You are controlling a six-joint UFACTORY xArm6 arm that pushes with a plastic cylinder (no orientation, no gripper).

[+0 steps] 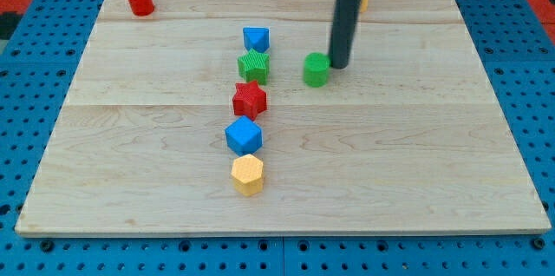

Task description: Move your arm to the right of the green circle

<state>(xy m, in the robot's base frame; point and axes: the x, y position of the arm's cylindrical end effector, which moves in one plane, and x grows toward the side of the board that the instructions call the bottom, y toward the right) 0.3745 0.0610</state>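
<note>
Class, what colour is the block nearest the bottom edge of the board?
Yellow: the yellow hexagonal block, seen in the camera view, just below the blue cube.

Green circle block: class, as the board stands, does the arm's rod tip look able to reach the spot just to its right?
Probably yes: my tip already stands just right of the green circle, close beside it. No other block lies between them; the green star sits off to the view's left.

Under me lies a pale wooden board (416,163) of jointed planks, evenly lit, resting on a blue perforated table (35,50), red showing at both top corners.
</note>
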